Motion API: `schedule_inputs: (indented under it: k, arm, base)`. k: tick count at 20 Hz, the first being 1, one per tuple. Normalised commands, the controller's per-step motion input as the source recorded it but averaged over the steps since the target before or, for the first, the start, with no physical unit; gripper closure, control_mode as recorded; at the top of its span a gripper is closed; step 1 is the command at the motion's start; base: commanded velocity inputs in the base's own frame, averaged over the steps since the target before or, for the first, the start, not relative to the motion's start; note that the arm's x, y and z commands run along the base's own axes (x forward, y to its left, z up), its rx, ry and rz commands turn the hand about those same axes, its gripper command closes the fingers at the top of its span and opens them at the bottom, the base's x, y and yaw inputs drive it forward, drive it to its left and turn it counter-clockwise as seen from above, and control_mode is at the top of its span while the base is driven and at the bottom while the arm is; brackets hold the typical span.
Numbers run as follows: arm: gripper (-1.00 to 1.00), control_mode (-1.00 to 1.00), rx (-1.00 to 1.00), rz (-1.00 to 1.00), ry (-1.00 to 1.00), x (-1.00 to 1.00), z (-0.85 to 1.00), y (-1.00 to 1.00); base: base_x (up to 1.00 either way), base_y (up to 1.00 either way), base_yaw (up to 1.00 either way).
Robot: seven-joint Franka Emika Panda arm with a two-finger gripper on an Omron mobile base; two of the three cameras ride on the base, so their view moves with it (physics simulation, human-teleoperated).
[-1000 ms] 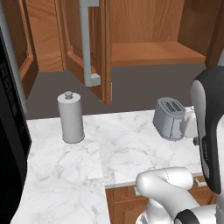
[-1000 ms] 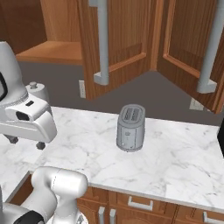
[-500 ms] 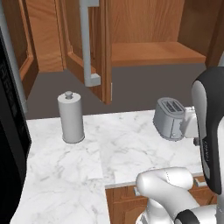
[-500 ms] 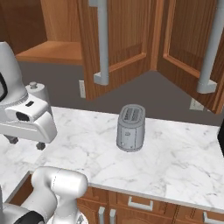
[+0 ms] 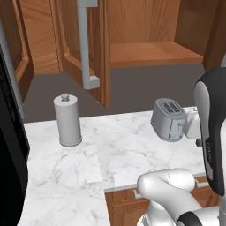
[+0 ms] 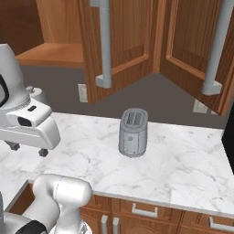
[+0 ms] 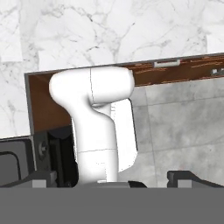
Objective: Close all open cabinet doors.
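Several reddish-brown cabinet doors stand swung open above the counter. In the left base view one door [image 5: 100,53] with a long grey bar handle [image 5: 84,44] juts out left of an open cabinet with a bare shelf [image 5: 150,54]. In the right base view two open doors [image 6: 130,41] [image 6: 189,45] meet in a V, each with a grey handle [image 6: 104,43] [image 6: 215,50]. My gripper [image 6: 28,149] hangs above my own base, in front of the counter, far below the doors, pointing down. It is open and holds nothing; in the hand view its fingertips [image 7: 43,178] stand wide apart.
A grey toaster [image 5: 168,119] [image 6: 133,132] stands mid-counter on the white marble top [image 6: 183,160]. A paper towel roll [image 5: 67,120] stands at the left. A dark appliance [image 5: 11,145] borders the counter's left end. Drawer fronts [image 6: 141,210] run below the counter edge.
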Motion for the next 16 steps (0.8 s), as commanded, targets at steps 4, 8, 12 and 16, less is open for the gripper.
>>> schedule_inputs:
  k: [4,8,12,16]
  arm:
    - [-1.00,1.00,0.00,0.00,0.00,0.00,0.00,0.00]
    - [-1.00,1.00,0.00,0.00,0.00,0.00,0.00,0.00]
    - [-1.00,1.00,0.00,0.00,0.00,0.00,0.00,0.00]
    - [-1.00,-1.00,0.00,0.00,-0.08,-0.02,0.00,0.02]
  base:
    - [0.05,0.19,-0.20]
    - [0.00,0.06,-0.07]
    - [0.00,0.00,0.00]
    - [0.00,0.00,0.00]
